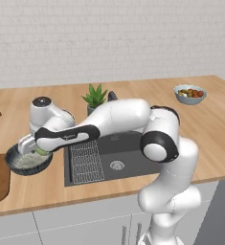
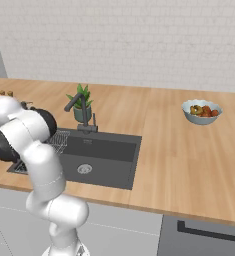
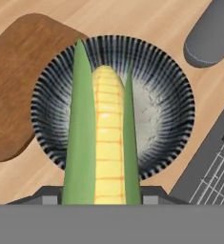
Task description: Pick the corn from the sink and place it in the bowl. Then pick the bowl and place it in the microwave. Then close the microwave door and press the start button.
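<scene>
My gripper is shut on the corn, a yellow cob with green husk leaves along both sides, pointing away from the hand. The corn hangs right over the bowl, which is dark and streaked outside and pale and speckled inside. In the left base view the gripper hovers just above the bowl on the wooden counter, left of the sink, with a green bit of the corn showing below the hand. The dark sink holds only a wire rack and its steel drain. The microwave and its door are out of view.
A brown cutting board lies against the bowl's far side from the sink. A wire rack sits in the sink's left part. A potted plant and a black faucet stand behind the sink. A pale bowl of red and orange pieces stands at the back right.
</scene>
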